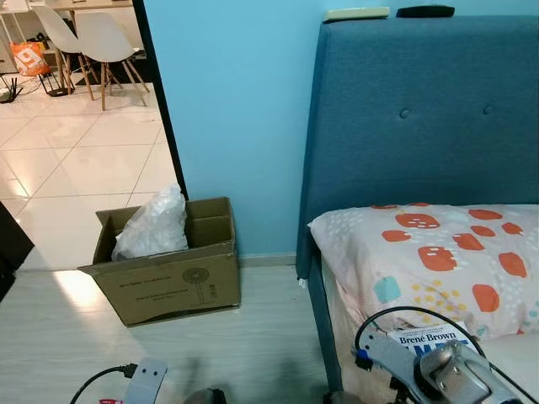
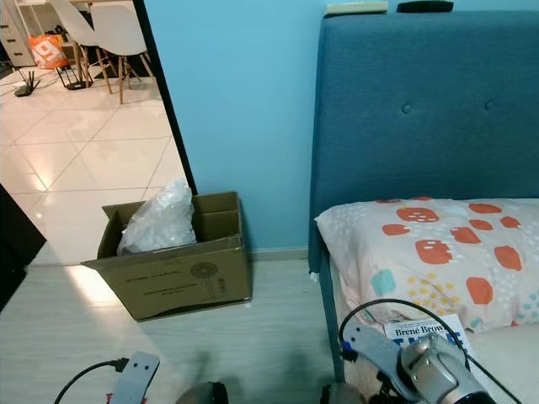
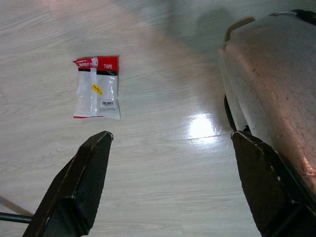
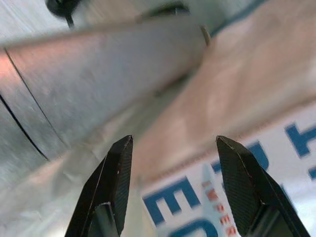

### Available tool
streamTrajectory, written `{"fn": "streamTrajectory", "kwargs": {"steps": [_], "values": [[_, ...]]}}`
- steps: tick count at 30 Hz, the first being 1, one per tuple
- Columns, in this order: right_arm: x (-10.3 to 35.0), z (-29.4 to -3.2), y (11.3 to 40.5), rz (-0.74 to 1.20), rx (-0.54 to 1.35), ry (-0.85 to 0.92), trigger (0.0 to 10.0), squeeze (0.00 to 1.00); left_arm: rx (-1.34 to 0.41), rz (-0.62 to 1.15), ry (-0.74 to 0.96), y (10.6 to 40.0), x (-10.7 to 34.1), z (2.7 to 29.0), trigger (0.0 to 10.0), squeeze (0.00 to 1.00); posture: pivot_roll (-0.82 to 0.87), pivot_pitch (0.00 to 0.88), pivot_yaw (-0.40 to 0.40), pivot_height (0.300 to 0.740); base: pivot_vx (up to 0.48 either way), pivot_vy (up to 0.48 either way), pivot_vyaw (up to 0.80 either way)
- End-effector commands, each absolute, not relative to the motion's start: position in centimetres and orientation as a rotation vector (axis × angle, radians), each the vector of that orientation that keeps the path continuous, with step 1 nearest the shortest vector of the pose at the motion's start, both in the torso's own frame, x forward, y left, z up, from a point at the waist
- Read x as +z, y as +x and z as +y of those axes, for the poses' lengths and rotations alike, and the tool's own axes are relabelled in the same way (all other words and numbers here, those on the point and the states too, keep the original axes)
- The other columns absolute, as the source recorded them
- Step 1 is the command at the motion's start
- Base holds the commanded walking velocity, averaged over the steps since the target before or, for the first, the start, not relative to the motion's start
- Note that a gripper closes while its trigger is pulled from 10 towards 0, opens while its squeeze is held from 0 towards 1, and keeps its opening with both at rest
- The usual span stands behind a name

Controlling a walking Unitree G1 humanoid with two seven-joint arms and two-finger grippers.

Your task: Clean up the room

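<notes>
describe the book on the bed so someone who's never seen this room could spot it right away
Start at the blue headboard and drop to the pillow with orange patches. The book lies on the bed just in front of that pillow, partly behind the right arm. It is the flat white thing there, with "Brené Brown" printed in dark letters.

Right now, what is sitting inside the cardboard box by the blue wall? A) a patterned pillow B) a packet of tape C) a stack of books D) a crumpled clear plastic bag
D: a crumpled clear plastic bag sticks up out of the open cardboard box, while the pillow lies on the bed and the tape packet lies on the floor.
</notes>
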State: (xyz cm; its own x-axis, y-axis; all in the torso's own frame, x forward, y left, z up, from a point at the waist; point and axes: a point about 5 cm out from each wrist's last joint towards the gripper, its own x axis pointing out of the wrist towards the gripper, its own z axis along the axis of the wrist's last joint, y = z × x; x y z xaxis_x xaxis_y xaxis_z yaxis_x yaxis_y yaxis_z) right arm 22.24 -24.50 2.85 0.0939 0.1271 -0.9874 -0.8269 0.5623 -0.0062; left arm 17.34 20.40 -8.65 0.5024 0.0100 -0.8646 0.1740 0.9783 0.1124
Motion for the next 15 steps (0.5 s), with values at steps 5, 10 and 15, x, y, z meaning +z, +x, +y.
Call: {"fn": "streamTrajectory", "kwargs": {"steps": [5, 10, 15], "values": [[1.7, -24.9, 20.5, 1.396, 0.841, -0.749, 10.0, 0.0, -0.145, 1.075, 0.17, 16.3, -9.3, 19.2, 10.0, 0.0, -0.02, 0.042, -0.019, 0.596, 0.0, 0.0, 0.0], [0.4, -24.8, 20.6, 1.409, 0.821, -0.773, 10.0, 0.0, -0.146, 1.08, 0.169, 16.1, -9.4, 19.2, 10.0, 0.0, -0.01, 0.047, -0.019, 0.596, 0.0, 0.0, 0.0], [-0.2, -24.9, 20.7, 1.42, 0.823, -0.79, 10.0, 0.0, -0.146, 1.081, 0.168, 16.0, -9.4, 19.2, 10.0, 0.0, -0.01, 0.047, -0.022, 0.596, 0.0, 0.0, 0.0]]}}
